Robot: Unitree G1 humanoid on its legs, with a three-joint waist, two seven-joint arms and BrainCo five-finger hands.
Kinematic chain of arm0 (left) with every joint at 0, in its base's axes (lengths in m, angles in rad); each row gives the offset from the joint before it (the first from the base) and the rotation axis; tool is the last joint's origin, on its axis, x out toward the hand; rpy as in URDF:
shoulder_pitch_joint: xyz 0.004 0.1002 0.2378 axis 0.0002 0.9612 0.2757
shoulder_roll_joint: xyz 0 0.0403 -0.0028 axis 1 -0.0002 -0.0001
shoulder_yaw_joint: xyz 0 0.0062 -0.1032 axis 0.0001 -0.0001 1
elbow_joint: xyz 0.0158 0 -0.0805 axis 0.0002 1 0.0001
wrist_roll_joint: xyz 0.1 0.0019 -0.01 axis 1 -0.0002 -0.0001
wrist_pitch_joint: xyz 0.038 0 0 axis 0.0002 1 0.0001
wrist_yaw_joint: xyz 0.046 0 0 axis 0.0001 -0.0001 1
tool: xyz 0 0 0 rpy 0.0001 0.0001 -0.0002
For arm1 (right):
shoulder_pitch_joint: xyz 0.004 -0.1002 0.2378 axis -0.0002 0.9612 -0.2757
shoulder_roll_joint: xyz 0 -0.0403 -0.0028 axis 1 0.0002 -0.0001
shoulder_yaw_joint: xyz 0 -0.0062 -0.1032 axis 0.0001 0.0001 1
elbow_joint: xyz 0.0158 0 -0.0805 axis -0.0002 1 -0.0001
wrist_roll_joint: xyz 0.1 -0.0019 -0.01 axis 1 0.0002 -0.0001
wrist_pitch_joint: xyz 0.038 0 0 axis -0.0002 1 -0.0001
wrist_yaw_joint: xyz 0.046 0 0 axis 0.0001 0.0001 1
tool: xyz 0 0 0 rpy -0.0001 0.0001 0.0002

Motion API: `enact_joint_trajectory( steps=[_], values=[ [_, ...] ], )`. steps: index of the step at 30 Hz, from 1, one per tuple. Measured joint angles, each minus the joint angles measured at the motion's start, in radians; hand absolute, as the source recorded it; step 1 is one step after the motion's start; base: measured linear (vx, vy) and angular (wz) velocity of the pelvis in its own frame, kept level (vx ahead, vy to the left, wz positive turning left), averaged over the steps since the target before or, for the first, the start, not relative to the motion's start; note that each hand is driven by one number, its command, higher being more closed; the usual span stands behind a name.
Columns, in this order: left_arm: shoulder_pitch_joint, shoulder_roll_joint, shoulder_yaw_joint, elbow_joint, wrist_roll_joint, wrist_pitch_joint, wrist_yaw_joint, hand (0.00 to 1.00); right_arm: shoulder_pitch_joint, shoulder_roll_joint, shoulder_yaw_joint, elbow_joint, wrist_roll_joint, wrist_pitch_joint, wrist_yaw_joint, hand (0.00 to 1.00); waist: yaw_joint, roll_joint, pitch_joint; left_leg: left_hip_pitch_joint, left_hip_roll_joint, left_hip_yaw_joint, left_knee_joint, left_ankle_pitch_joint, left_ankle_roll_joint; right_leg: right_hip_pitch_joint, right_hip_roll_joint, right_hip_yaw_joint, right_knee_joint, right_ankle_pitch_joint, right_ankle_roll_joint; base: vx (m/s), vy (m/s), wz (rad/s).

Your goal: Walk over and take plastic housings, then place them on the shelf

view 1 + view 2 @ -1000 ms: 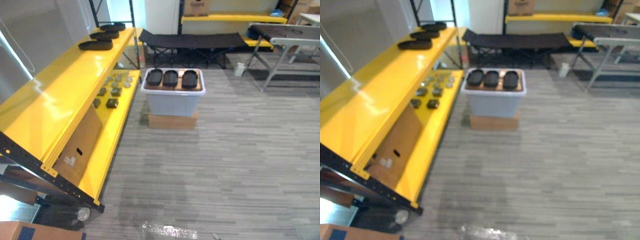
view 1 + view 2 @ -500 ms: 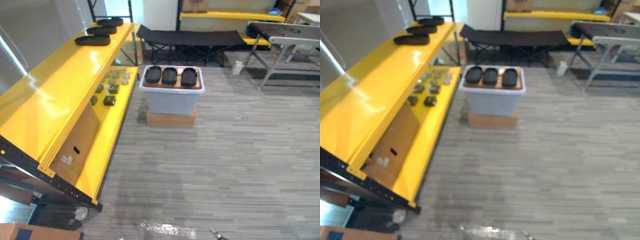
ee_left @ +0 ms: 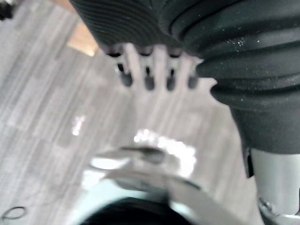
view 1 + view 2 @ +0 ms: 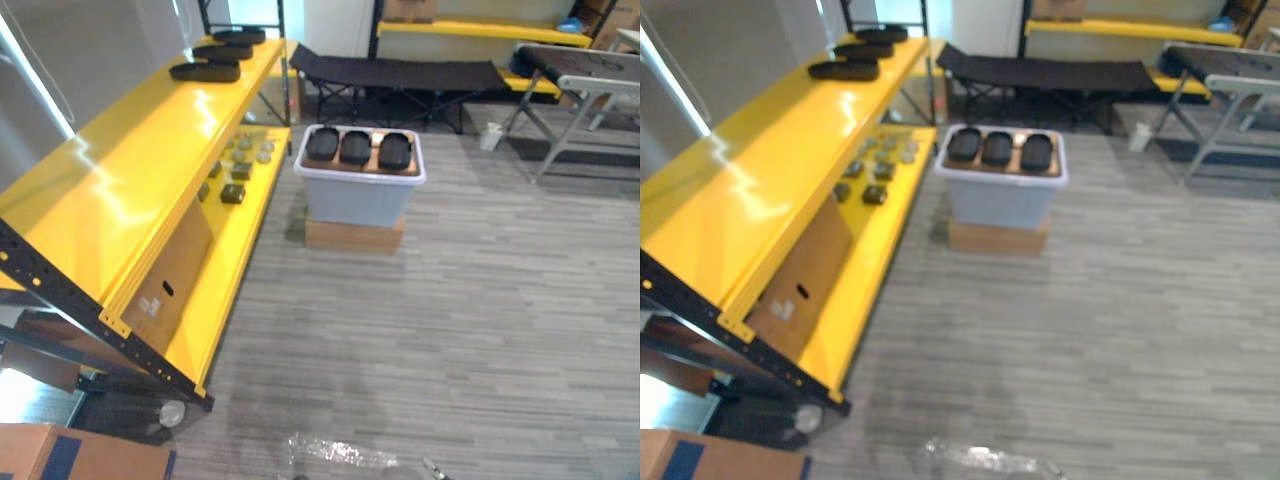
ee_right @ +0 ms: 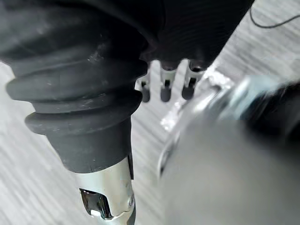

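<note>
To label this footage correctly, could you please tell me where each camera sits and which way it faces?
Left eye view: on the head, looking down at the yellow shelf and the bin of plastic housings.
Right eye view: beside it, sharing that scene.
Left wrist view: on that wrist, looking along the open left hand to the floor.
Right wrist view: likewise, along the open right hand to the floor.

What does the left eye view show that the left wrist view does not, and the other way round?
Left eye view: the yellow shelf with black plastic housings on its top level, and three more housings on a grey tote that stands on a cardboard box. Left wrist view: the left hand, fingers straight, holding nothing. Both: the grey striped floor.
</note>
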Motion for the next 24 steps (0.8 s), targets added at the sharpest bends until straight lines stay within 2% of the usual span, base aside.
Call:
enact_joint_trajectory(
  steps=[2, 3, 4, 5, 6, 8, 9, 11, 12, 13, 14, 15, 16, 17, 18, 19, 20, 21, 22, 23, 24],
  values=[
    [-0.016, 0.002, 0.003, 0.007, 0.001, 0.007, 0.0, 0.0, 0.022, 0.005, -0.012, 0.002, -0.005, 0.019, 0.003, 0.0, -0.004, -0.003, 0.002, 0.02, 0.022, 0.001, 0.001, -0.016, -0.02, -0.053, 0.018, 0.0, -0.04, 0.015, 0.01, 0.23, 0.0, 0.03],
    [-0.017, -0.001, 0.016, 0.007, 0.001, 0.008, -0.001, 0.0, 0.039, 0.007, -0.016, 0.002, -0.019, 0.02, 0.003, 0.0, -0.009, 0.0, 0.003, 0.029, 0.036, 0.005, 0.007, -0.027, -0.037, -0.08, 0.027, 0.002, -0.079, 0.046, 0.006, 0.27, 0.003, 0.0],
    [-0.018, -0.003, 0.032, 0.007, 0.001, 0.011, -0.001, 0.0, 0.048, 0.01, -0.022, 0.001, -0.027, 0.021, 0.003, 0.0, -0.013, -0.001, 0.003, 0.031, 0.042, 0.006, 0.021, -0.039, -0.056, -0.09, 0.03, 0.001, -0.1, 0.065, 0.001, 0.36, -0.019, 0.04],
    [-0.02, -0.006, 0.052, 0.006, 0.004, 0.015, -0.004, 0.0, 0.06, 0.015, -0.031, 0.001, -0.036, 0.024, 0.003, 0.0, -0.02, -0.002, 0.003, 0.042, 0.05, 0.007, 0.045, -0.064, -0.094, -0.097, 0.031, 0.001, -0.136, 0.102, 0.002, 0.39, -0.054, 0.13],
    [-0.022, -0.009, 0.071, 0.002, 0.013, 0.015, -0.011, 0.0, 0.081, 0.023, -0.03, 0.001, -0.045, 0.031, 0.004, 0.0, -0.027, -0.002, 0.003, 0.059, 0.056, 0.007, 0.068, -0.089, -0.132, -0.097, 0.029, 0.001, -0.148, 0.138, -0.009, 0.42, -0.079, 0.15],
    [-0.024, -0.012, 0.081, -0.017, 0.031, 0.013, -0.02, 0.0, 0.094, 0.029, -0.044, -0.001, -0.042, 0.038, 0.009, 0.0, -0.028, -0.002, 0.002, 0.072, 0.064, 0.006, 0.101, -0.13, -0.165, -0.103, 0.029, 0.001, -0.134, 0.153, -0.029, 0.38, -0.145, 0.15],
    [-0.026, -0.018, 0.084, -0.038, 0.031, 0.011, -0.019, 0.0, 0.091, 0.022, -0.043, -0.002, -0.042, 0.039, 0.019, 0.0, -0.031, 0.008, 0.0, 0.076, 0.089, 0.004, 0.138, -0.183, -0.177, -0.123, 0.035, -0.004, -0.072, 0.184, -0.056, 0.39, -0.201, 0.15],
    [-0.022, -0.036, 0.099, -0.037, 0.019, 0.009, -0.006, 0.0, 0.084, 0.008, -0.04, 0.0, -0.043, 0.044, 0.018, 0.0, -0.029, 0.036, -0.013, 0.073, 0.137, 0.005, 0.206, -0.22, -0.208, -0.131, 0.069, -0.016, -0.015, 0.154, -0.085, 0.38, -0.235, 0.01],
    [-0.023, -0.038, 0.109, -0.036, -0.007, 0.008, 0.0, 0.0, 0.075, -0.003, -0.035, 0.004, -0.043, 0.047, 0.017, 0.0, -0.027, 0.035, -0.027, 0.018, 0.169, 0.005, 0.339, -0.22, -0.211, -0.122, 0.087, -0.02, -0.008, 0.126, -0.104, 0.54, -0.365, -0.21],
    [-0.024, -0.048, 0.109, -0.036, -0.011, 0.005, 0.002, 0.0, 0.058, -0.025, -0.02, 0.001, -0.042, 0.047, 0.016, 0.0, -0.024, 0.05, -0.039, -0.058, 0.207, 0.003, 0.518, -0.214, -0.218, -0.103, 0.108, -0.021, -0.022, 0.109, -0.123, 0.55, -0.365, -0.24],
    [-0.026, -0.058, 0.109, -0.036, -0.012, -0.001, 0.006, 0.0, 0.044, -0.034, -0.018, 0.002, -0.042, 0.047, 0.016, 0.0, -0.026, 0.067, -0.037, -0.1, 0.231, 0.0, 0.62, -0.201, -0.217, -0.085, 0.122, -0.021, -0.038, 0.106, -0.128, 0.45, -0.261, -0.18],
    [-0.027, -0.07, 0.116, -0.035, -0.018, -0.017, 0.015, 0.0, 0.024, -0.051, -0.01, 0.001, -0.043, 0.045, 0.017, 0.0, -0.026, 0.094, -0.028, -0.186, 0.287, 0.003, 0.835, -0.176, -0.209, -0.031, 0.156, -0.02, -0.088, 0.101, -0.135, 0.45, -0.191, 0.01],
    [-0.025, -0.081, 0.122, -0.034, -0.049, -0.027, 0.028, 0.0, 0.013, -0.067, -0.004, 0.003, -0.059, 0.044, 0.019, 0.0, -0.026, 0.115, -0.022, -0.25, 0.332, 0.007, 1.025, -0.184, -0.195, 0.051, 0.179, -0.021, -0.147, 0.1, -0.138, 0.44, -0.171, 0.09],
    [-0.023, -0.083, 0.126, -0.034, -0.055, -0.028, 0.037, 0.0, 0.007, -0.072, -0.002, 0.011, -0.074, 0.042, 0.02, 0.0, -0.025, 0.116, -0.019, -0.277, 0.341, 0.004, 1.092, -0.192, -0.18, 0.097, 0.184, -0.022, -0.175, 0.1, -0.138, 0.43, -0.146, 0.15],
    [-0.018, -0.085, 0.129, -0.036, -0.073, -0.031, 0.054, 0.0, -0.009, -0.076, 0.0, 0.033, -0.093, 0.036, 0.021, 0.0, -0.01, 0.111, -0.016, -0.325, 0.33, 0.002, 1.142, -0.206, -0.162, 0.175, 0.182, -0.022, -0.216, 0.101, -0.137, 0.33, -0.1, 0.02],
    [-0.017, -0.09, 0.129, -0.037, -0.075, -0.036, 0.059, 0.0, -0.019, -0.076, 0.0, 0.037, -0.094, 0.033, 0.021, 0.0, -0.001, 0.108, -0.014, -0.347, 0.315, 0.002, 1.128, -0.211, -0.159, 0.201, 0.178, -0.019, -0.234, 0.101, -0.137, 0.34, -0.081, -0.18],
    [-0.012, -0.09, 0.133, -0.044, -0.073, -0.049, 0.066, 0.0, -0.045, -0.076, -0.001, 0.04, -0.094, 0.017, 0.021, 0.0, 0.017, 0.104, -0.012, -0.402, 0.262, 0.003, 1.041, -0.211, -0.16, 0.236, 0.166, -0.008, -0.263, 0.101, -0.137, 0.27, -0.004, -0.39],
    [-0.005, -0.099, 0.133, -0.058, -0.066, -0.057, 0.07, 0.0, -0.076, -0.075, -0.002, 0.039, -0.092, 0.006, 0.02, 0.0, 0.034, 0.101, -0.009, -0.451, 0.2, 0.005, 0.886, -0.209, -0.161, 0.249, 0.15, 0.011, -0.283, 0.1, -0.135, 0.24, 0.037, -0.43],
    [-0.002, -0.1, 0.133, -0.063, -0.059, -0.062, 0.072, 0.0, -0.091, -0.075, -0.002, 0.038, -0.091, -0.001, 0.019, 0.0, 0.038, 0.098, -0.006, -0.466, 0.168, 0.004, 0.785, -0.202, -0.161, 0.256, 0.142, 0.02, -0.292, 0.096, -0.129, 0.23, 0.105, -0.43],
    [0.006, -0.1, 0.134, -0.071, -0.034, -0.069, 0.077, 0.0, -0.112, -0.074, -0.002, 0.03, -0.086, -0.012, 0.019, 0.0, 0.046, 0.095, 0.001, -0.481, 0.114, 0.007, 0.573, -0.152, -0.164, 0.263, 0.126, 0.035, -0.301, 0.073, -0.114, 0.22, 0.143, -0.33],
    [0.014, -0.102, 0.136, -0.074, -0.029, -0.072, 0.079, 0.0, -0.121, -0.069, -0.001, 0.018, -0.078, -0.026, 0.018, 0.0, 0.057, 0.105, 0.019, -0.483, 0.091, 0.008, 0.41, -0.053, -0.149, 0.286, 0.127, 0.049, -0.308, 0.056, -0.103, 0.24, 0.161, -0.35]
  ],
)
